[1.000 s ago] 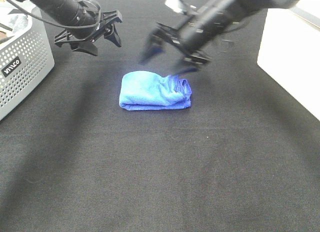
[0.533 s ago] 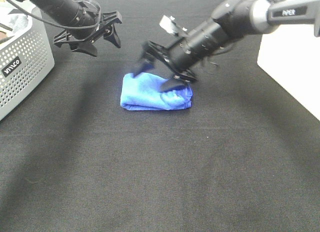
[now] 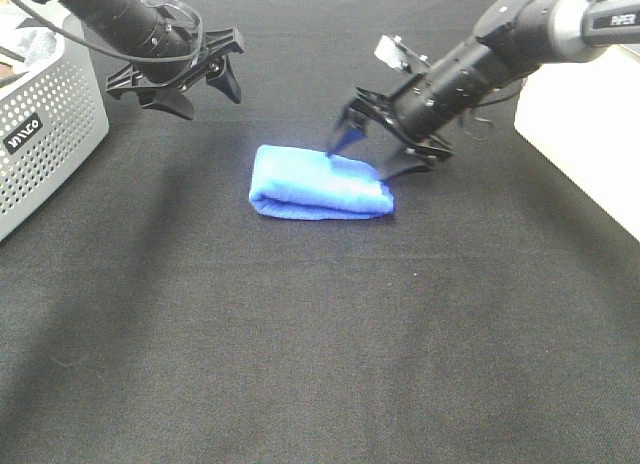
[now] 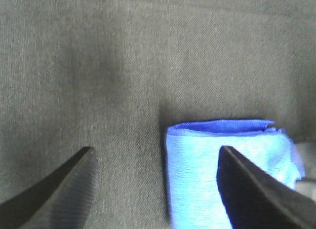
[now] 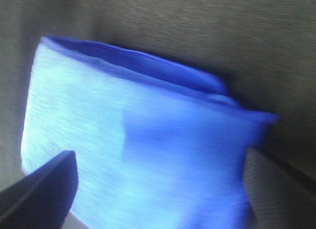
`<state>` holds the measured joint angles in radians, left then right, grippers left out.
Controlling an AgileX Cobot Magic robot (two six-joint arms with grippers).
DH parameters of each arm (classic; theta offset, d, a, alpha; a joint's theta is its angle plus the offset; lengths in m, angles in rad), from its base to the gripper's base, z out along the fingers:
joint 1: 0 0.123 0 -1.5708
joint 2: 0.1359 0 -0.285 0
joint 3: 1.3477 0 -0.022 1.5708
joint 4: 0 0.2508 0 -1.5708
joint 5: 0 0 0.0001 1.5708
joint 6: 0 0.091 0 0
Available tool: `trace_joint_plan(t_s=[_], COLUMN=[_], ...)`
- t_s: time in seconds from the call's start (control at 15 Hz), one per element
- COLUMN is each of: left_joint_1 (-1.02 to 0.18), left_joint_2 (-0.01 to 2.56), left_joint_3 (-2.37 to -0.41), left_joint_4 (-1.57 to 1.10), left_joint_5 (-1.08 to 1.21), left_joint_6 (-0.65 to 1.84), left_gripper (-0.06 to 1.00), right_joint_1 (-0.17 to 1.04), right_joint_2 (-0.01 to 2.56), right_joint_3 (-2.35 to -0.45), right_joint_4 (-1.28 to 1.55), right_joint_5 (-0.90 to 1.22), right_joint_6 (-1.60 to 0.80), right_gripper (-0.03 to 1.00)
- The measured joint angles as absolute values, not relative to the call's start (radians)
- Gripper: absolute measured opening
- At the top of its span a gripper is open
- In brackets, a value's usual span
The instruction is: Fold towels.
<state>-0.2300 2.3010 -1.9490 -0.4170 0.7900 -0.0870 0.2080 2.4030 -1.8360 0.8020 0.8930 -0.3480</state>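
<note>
The royal-blue towel (image 3: 318, 184) lies folded into a flat, narrow rectangle on the black tabletop, a little behind the middle. My right gripper (image 3: 372, 156) is open and low over the towel's right end, one finger on each side of it. In the right wrist view the towel (image 5: 143, 140) fills the space between the spread fingers. My left gripper (image 3: 190, 89) is open and empty, held above the table behind and to the left of the towel. The left wrist view shows the towel's folded end (image 4: 227, 174) beside one finger (image 4: 256, 199). The white tag is hidden.
A grey perforated basket (image 3: 40, 134) stands at the left edge. A white box (image 3: 580, 114) stands at the right edge. The black cloth tabletop (image 3: 320, 364) stretches in front of the towel.
My right gripper has swept from the towel's middle to its right end. The towel now lies flatter and smoother and has shifted slightly right. The left arm has not moved.
</note>
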Motion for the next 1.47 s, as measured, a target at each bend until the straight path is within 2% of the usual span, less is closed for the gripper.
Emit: trace_joint_plan(t_s=[0.2,0.4,0.67,0.93,1.13,1.47], left_joint_1=[-0.23,-0.23,-0.231,-0.24,-0.245,-0.245], left_joint_2=[2.301,2.253,2.1,1.95,1.76,1.278], left_joint_3=[-1.949,-1.949,-1.949,-1.942,-1.803,-1.364], left_joint_4=[-0.413,-0.357,-0.292,-0.132,-0.092,-0.069], left_joint_5=[0.82,0.916,1.117,1.208,1.21,1.214], left_joint_6=[-0.087,-0.06,-0.057,-0.054,-0.054,-0.053], left_gripper=[0.65,0.65,0.65,0.65,0.65,0.65], right_joint_1=[0.206,0.206,0.207,0.207,0.207,0.207], right_joint_2=[2.386,2.264,2.097,2.001,1.878,1.496], right_joint_3=[-1.836,-1.836,-1.836,-1.823,-1.727,-1.399], right_joint_4=[0.757,0.612,0.543,0.481,0.399,0.354], right_joint_5=[0.92,0.96,1.147,1.207,1.213,1.216], right_joint_6=[-0.338,-0.273,-0.247,-0.185,-0.148,-0.147], right_gripper=[0.85,0.85,0.85,0.85,0.85,0.85])
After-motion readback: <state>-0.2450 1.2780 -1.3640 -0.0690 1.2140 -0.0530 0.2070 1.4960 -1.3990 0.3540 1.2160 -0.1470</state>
